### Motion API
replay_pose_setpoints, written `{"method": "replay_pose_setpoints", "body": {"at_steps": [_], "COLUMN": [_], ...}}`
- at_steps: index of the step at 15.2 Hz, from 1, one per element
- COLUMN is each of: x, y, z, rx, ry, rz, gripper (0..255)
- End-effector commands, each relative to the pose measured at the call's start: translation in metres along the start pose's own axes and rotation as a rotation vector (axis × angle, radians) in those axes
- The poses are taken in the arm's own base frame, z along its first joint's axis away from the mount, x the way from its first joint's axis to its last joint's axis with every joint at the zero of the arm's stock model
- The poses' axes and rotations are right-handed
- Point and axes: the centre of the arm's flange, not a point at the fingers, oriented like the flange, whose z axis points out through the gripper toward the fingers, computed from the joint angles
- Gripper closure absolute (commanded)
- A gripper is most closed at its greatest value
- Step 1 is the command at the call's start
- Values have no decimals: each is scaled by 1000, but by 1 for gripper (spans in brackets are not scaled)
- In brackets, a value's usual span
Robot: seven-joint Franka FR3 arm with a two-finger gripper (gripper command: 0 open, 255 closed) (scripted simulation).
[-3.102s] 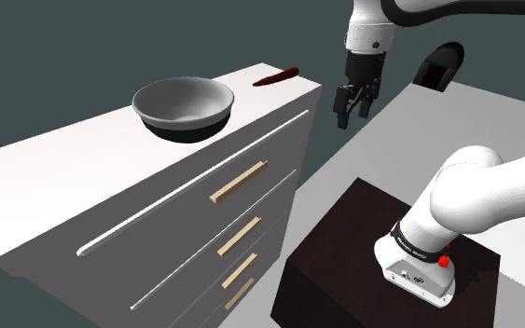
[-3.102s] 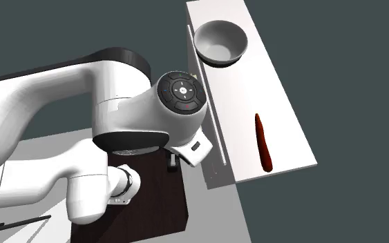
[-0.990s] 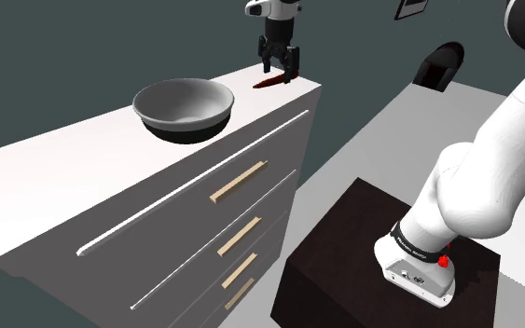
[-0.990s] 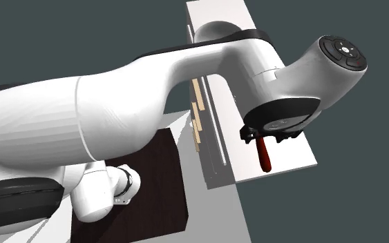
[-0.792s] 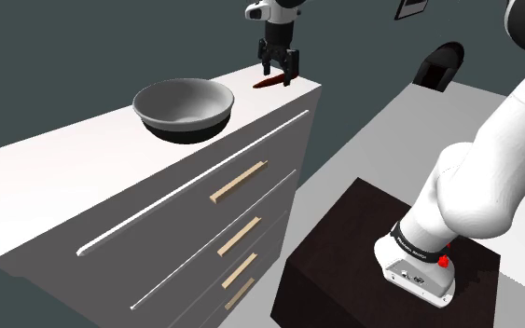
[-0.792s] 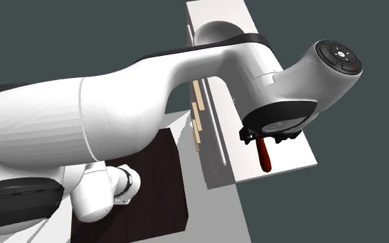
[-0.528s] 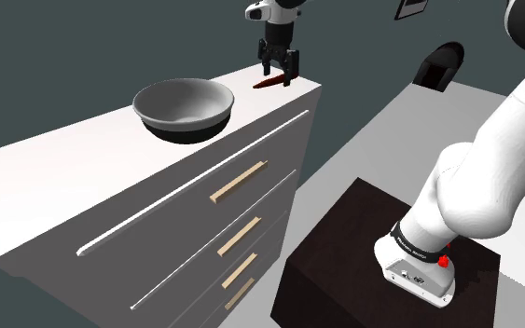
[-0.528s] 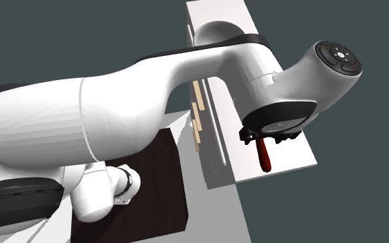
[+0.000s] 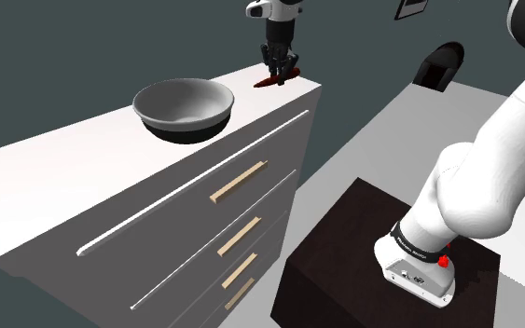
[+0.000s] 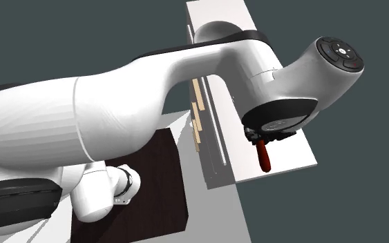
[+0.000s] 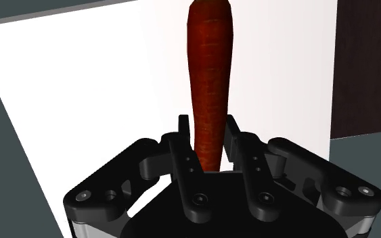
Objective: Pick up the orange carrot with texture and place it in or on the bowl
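Observation:
A dark red-orange carrot [image 11: 209, 74] lies on the white dresser top [image 9: 83, 149] near its far corner. My gripper [image 11: 209, 138] is down over the carrot's thin end, and both black fingers clasp it. In the shoulder view the gripper [image 9: 280, 67] stands upright over the carrot [image 9: 271, 81], to the right of the grey bowl [image 9: 184, 106]. The second exterior view has the carrot [image 10: 263, 157] sticking out from under the arm's wrist; the bowl is partly hidden there behind the arm.
The white dresser has several drawers with wooden handles [image 9: 238, 182]. The arm's dark stand [image 9: 344, 252] sits on a pale floor at the shoulder view's lower right. A black object [image 9: 439, 65] rests on the floor farther back.
The fingers, open around the carrot's end half a second ago, have shut on it. The arm has barely shifted and the carrot still lies on the dresser.

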Motion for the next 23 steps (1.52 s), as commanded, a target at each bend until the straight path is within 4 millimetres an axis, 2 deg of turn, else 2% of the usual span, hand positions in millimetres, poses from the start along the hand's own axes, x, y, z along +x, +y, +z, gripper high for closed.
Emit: {"method": "replay_pose_setpoints", "body": {"at_steps": [1, 3, 23], "x": [0, 0, -9], "y": [3, 4, 4], "z": [4, 7, -99], "rx": [-6, -6, -6], "ry": [-1, -1, -1], "rz": [1, 1, 1], "gripper": [255, 255, 255]}}
